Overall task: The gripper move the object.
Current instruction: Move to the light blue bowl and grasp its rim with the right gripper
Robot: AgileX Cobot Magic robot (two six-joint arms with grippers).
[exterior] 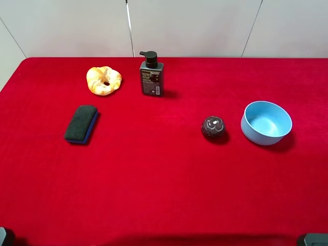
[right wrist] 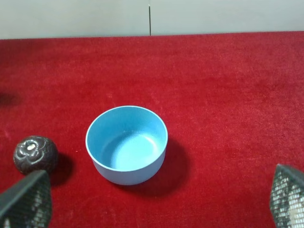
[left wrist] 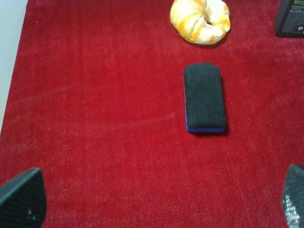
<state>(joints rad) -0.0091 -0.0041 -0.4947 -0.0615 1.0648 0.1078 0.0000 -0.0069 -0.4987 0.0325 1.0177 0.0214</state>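
Observation:
The light blue bowl (exterior: 266,123) stands upright and empty on the right of the red table; it also shows in the right wrist view (right wrist: 127,144). My right gripper (right wrist: 156,199) is open and empty, its fingertips (right wrist: 26,199) spread wide, short of the bowl and apart from it. My left gripper (left wrist: 156,204) is open and empty, its fingertips (left wrist: 21,199) spread wide, short of the dark sponge block (left wrist: 204,97). In the exterior high view only the edges of the two arms show at the bottom corners.
A small dark maroon ball (exterior: 213,126) lies just left of the bowl, also in the right wrist view (right wrist: 35,154). The sponge block (exterior: 81,123), a croissant-like bread (exterior: 103,80) and a black pump bottle (exterior: 151,76) stand at left and back. The red tablecloth (exterior: 164,189) ends at a white wall.

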